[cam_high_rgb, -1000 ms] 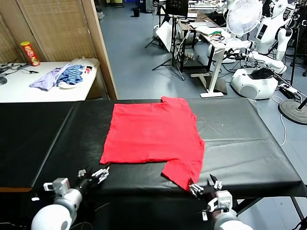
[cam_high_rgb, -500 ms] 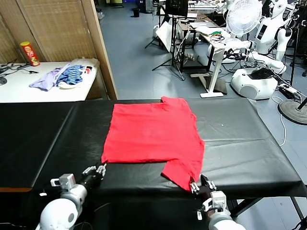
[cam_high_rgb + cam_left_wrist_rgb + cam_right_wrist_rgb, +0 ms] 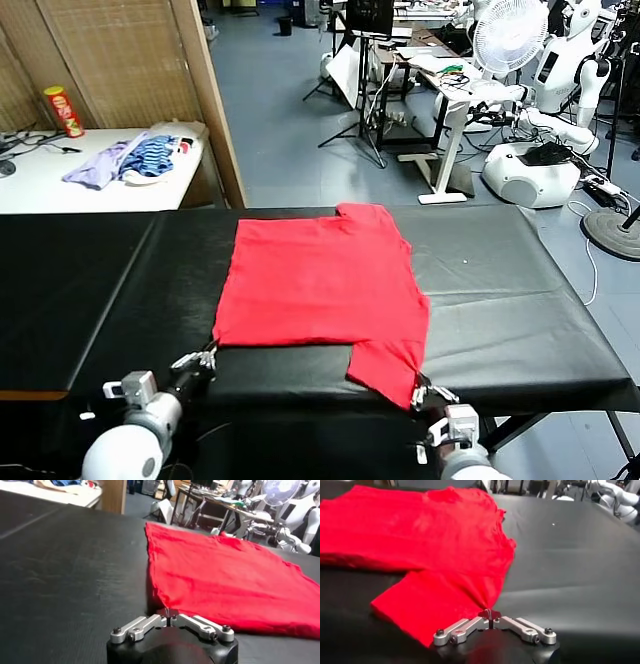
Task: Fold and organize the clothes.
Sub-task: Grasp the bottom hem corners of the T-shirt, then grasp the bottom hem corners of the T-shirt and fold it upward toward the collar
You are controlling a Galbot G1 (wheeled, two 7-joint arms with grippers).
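At 6 o'clock on the black surface (image 3: 520, 310), the left hand (image 3: 205, 357) and right hand (image 3: 420, 392) each clamp a near corner of the flat red T-shirt (image 3: 320, 285), probably to fold it away toward 12 o'clock

Both arms are cut off by the head view's lower edge, so only the wrists and each claw show: the left claw (image 3: 205, 353) at lower left, the right claw (image 3: 421, 388) at lower right. The red T-shirt (image 3: 320, 290) lies plain side up; any print or neck label is hidden. The counter (image 3: 500, 290) runs out past the frame's left edge. Two garments at upper left are too small to tell apart clearly.
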